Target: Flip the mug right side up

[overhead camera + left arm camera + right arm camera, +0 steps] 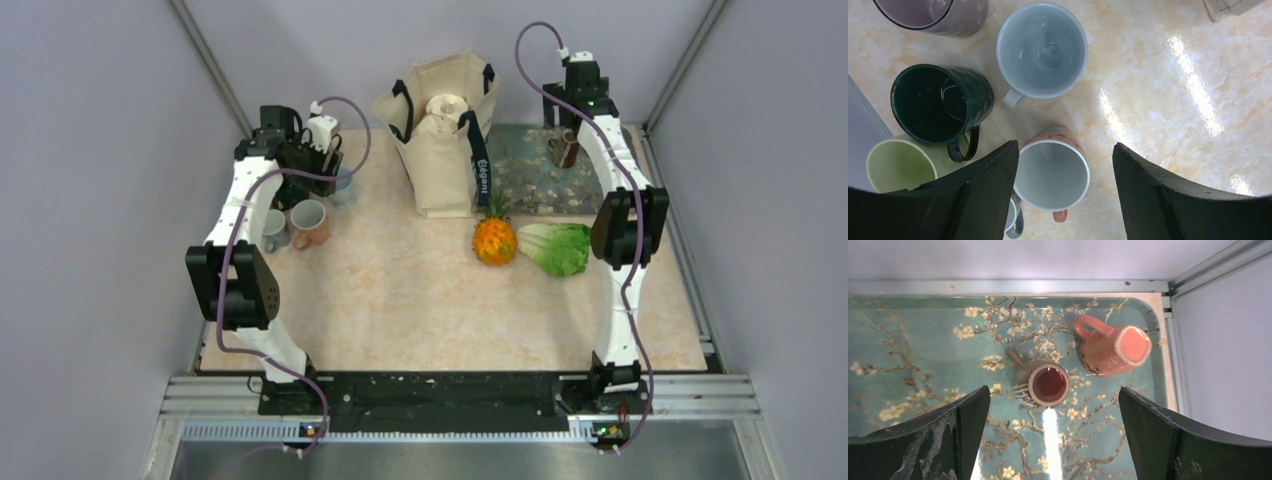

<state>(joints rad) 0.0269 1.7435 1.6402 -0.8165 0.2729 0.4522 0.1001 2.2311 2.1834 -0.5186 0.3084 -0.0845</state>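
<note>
A salmon-pink mug (pixel 1110 347) stands on the floral teal tray (pixel 908 340) with its flat base up and its handle to the left; it looks upside down. Beside it a brown striped mug (pixel 1045 385) stands upright. My right gripper (pixel 1053 392) is open and empty, hovering above the tray just near of the brown mug. My left gripper (pixel 1065 150) is open and empty, hovering over an upright orange mug with a white inside (pixel 1050 172). In the top view the right gripper (pixel 572 120) is at the far right and the left gripper (pixel 322 160) at the far left.
Around the left gripper stand upright mugs: pale blue (pixel 1042 50), dark green (pixel 940 102), light green (pixel 898 165), purple (pixel 933 12), grey (pixel 1015 220). A canvas bag (pixel 447 130), a pineapple (pixel 494 238) and a cabbage (pixel 557 247) sit mid-table. The enclosure wall (pixel 1218 340) is close to the tray.
</note>
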